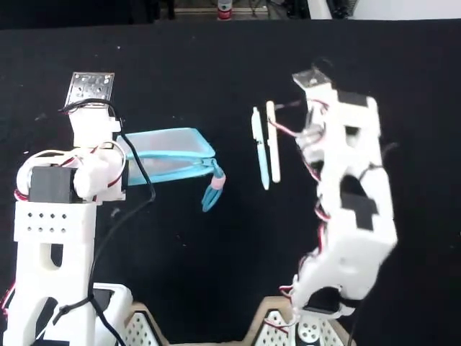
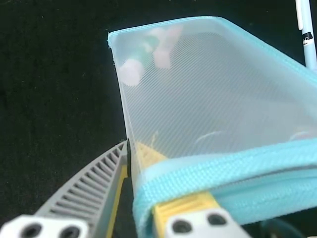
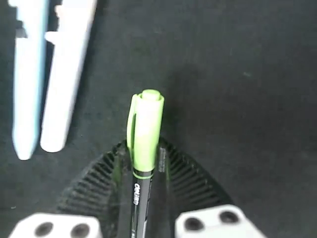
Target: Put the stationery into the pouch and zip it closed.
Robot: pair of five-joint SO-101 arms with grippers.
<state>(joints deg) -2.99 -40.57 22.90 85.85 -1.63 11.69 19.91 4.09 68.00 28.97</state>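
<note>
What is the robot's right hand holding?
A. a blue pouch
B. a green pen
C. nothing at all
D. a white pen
B: the right hand is shut around a pen with a green cap, while the blue pouch is pinched at its edge by the left hand.

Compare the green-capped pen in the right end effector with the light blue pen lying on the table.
The green-capped pen is clamped in the right end effector; the light blue pen lies free on the black table. The green-capped pen has a dark barrel; the light blue pen is mostly pale. Both are slim pens, outside the pouch.
</note>
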